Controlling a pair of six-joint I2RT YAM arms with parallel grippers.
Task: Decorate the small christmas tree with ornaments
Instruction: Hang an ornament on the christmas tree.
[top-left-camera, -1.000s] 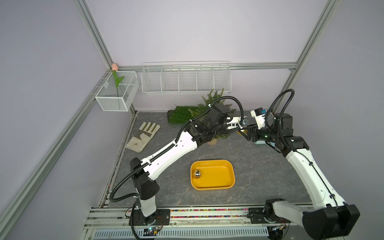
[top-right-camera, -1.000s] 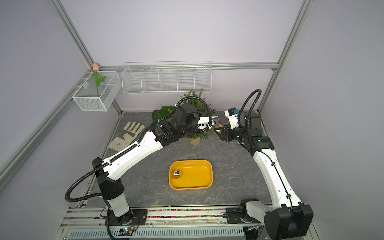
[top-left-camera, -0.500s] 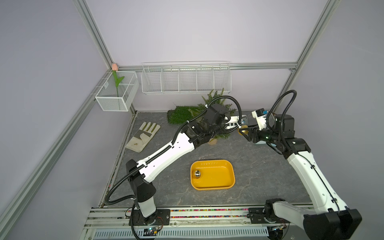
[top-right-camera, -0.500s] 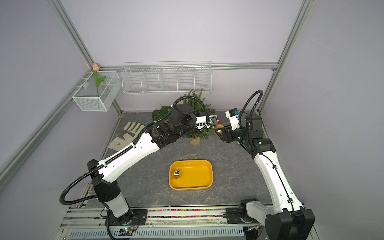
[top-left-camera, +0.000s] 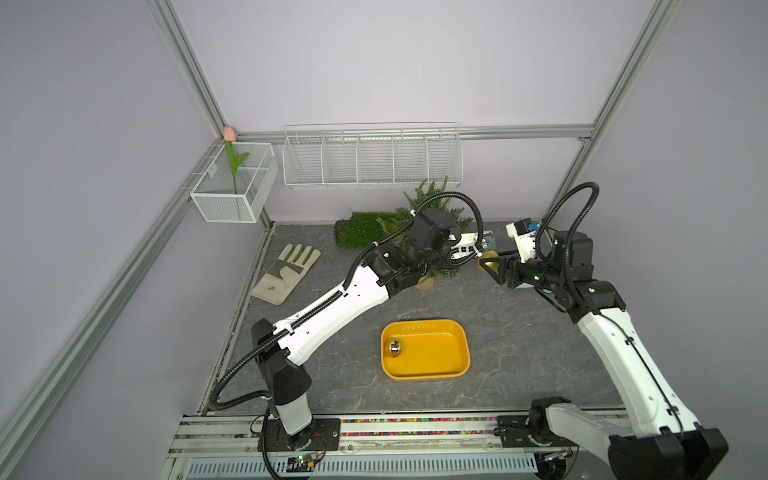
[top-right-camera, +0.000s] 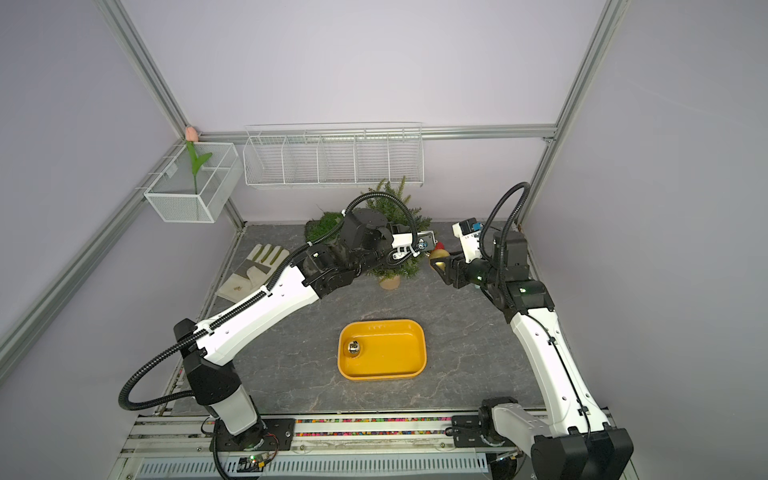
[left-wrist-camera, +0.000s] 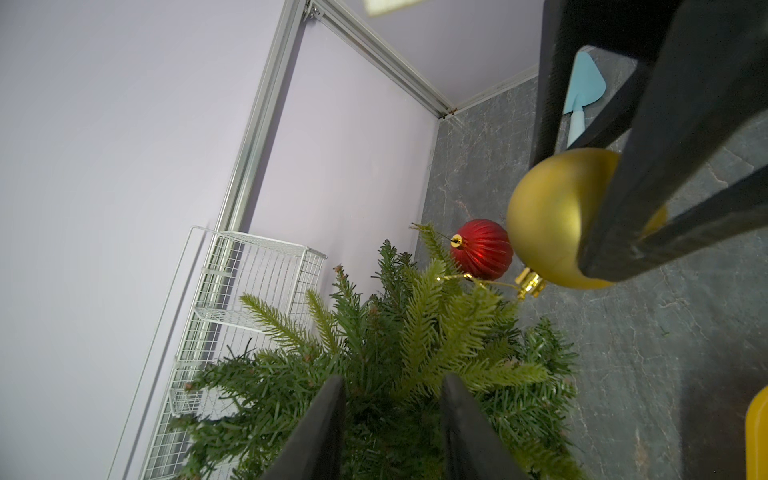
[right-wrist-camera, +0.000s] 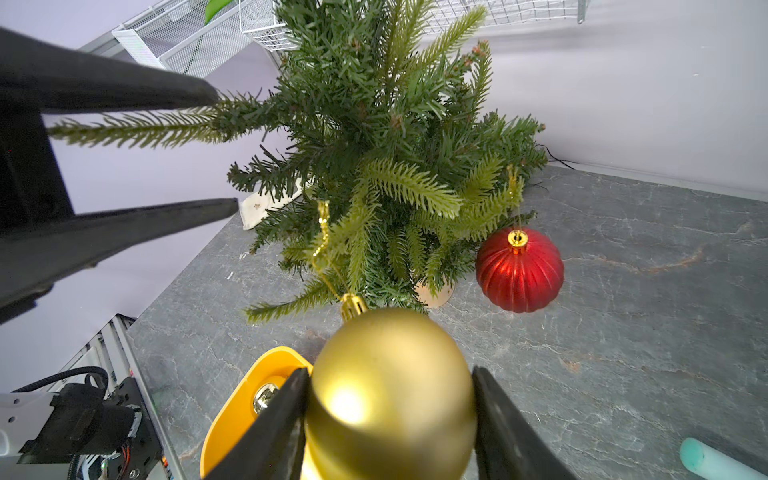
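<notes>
The small christmas tree (top-left-camera: 430, 197) (right-wrist-camera: 374, 124) stands at the back of the table. A red ribbed ornament (right-wrist-camera: 519, 270) (left-wrist-camera: 484, 249) hangs from a low branch. My right gripper (right-wrist-camera: 390, 370) (top-left-camera: 488, 264) is shut on the matte gold ornament (right-wrist-camera: 390, 399) (left-wrist-camera: 552, 216) just in front of the tree. The gold ornament's cord runs up over a branch tip. My left gripper (left-wrist-camera: 392, 382) (right-wrist-camera: 224, 151) reaches into the tree from the other side, its jaws apart with a branch between them. A shiny ornament (top-left-camera: 395, 348) (top-right-camera: 354, 347) lies in the yellow tray (top-left-camera: 424, 374).
A work glove (top-left-camera: 286, 270) lies at the left. A green turf mat (top-left-camera: 361, 232) lies behind the tree. A wire rack (top-left-camera: 370, 158) and a mesh box with a tulip (top-left-camera: 232, 191) hang on the walls. A blue trowel (left-wrist-camera: 582, 91) lies near the right back corner.
My right gripper has held the gold ornament almost still by the tree. The left arm has shifted slightly at the tree. Neither gripper's opening has changed.
</notes>
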